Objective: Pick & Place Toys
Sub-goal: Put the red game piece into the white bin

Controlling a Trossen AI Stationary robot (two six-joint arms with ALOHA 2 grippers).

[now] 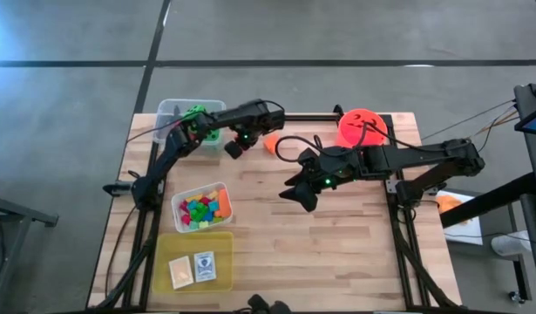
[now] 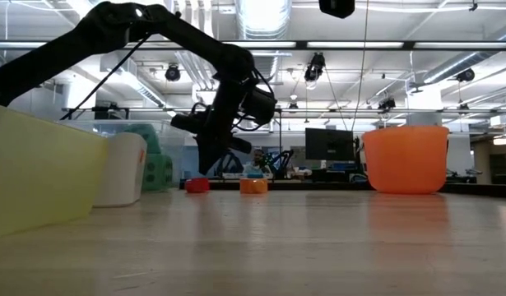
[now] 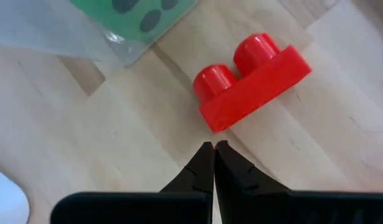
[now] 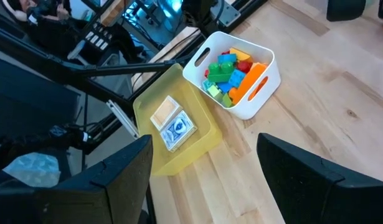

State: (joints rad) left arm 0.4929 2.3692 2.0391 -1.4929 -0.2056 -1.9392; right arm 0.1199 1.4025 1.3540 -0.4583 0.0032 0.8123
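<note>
A red two-stud brick [image 3: 250,78] lies flat on the wooden table [image 1: 337,253], next to a clear tub [image 1: 176,112] that holds a green die with black dots [image 3: 141,15]. My left gripper [image 3: 213,149] is shut and empty. It points down with its tips just short of the brick's near corner, and it also shows in the low view [image 2: 205,160] above the brick [image 2: 197,185]. An orange block [image 1: 272,142] lies a little to the right. My right gripper [image 1: 299,195] is open and empty over the table's middle.
A white tub [image 1: 202,208] full of bright blocks stands at the left. A yellow tray [image 1: 193,262] with two small cards stands in front of it. The red-orange bucket [image 1: 362,127] stands at the far right. Bare wood lies at the near right.
</note>
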